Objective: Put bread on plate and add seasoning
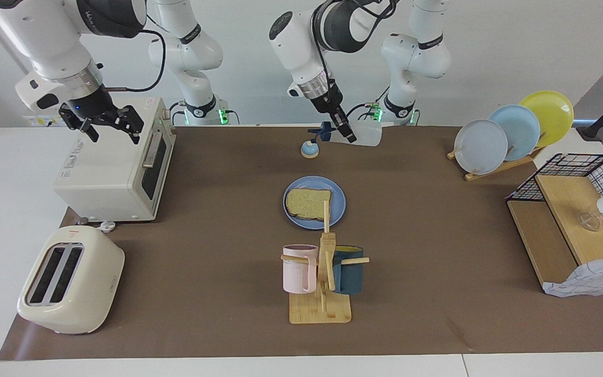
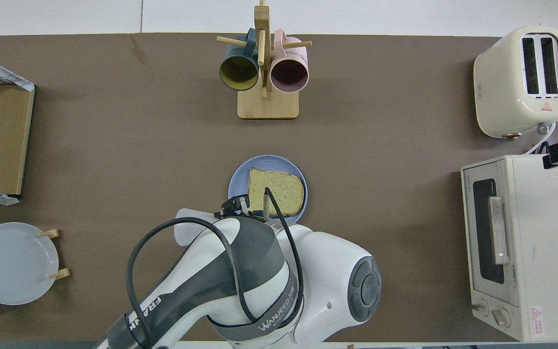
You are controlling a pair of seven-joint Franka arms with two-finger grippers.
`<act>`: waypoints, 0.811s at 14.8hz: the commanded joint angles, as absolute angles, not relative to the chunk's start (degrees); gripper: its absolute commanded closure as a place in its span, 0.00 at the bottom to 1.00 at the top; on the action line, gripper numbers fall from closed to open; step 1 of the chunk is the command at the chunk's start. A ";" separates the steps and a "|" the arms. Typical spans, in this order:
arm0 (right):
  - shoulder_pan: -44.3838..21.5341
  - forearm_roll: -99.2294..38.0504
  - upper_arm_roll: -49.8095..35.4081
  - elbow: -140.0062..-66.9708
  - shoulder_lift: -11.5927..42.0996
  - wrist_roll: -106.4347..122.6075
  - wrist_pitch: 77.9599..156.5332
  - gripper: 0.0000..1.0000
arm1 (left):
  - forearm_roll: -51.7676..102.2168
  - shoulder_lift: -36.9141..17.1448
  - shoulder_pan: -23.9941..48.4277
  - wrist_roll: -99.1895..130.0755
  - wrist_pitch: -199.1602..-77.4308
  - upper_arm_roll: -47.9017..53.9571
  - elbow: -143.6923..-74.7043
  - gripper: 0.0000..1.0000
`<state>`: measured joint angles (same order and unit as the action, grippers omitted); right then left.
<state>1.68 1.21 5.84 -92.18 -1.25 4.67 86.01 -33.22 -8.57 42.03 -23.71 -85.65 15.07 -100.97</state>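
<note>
Left jaws clamped on the seasoning tipped sideways over the plate's edge, right jaws apart above the oven

The brown-matted table carries the plate, bell, mug stand, toaster and oven.

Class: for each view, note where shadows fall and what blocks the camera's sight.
Facing view: soft shadow beneath the mug rack and beside the toaster; nothing blocks the bread. Overhead view: the left arm hides part of the seasoning it holds and part of the plate.
</note>
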 commanded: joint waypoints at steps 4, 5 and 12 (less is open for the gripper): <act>1.23 0.26 5.10 -92.64 -1.67 2.90 87.54 0.00 | -42.08 -18.88 45.17 -19.16 -81.39 14.50 -95.29 0.97; 1.23 0.26 5.18 -92.64 -1.67 2.99 87.54 0.00 | -43.06 -19.42 45.18 -19.16 -81.30 14.41 -94.93 0.97; 2.20 0.18 5.45 -92.90 -2.20 2.55 86.84 0.00 | -48.16 -22.68 45.09 -18.81 -81.30 14.15 -95.18 0.98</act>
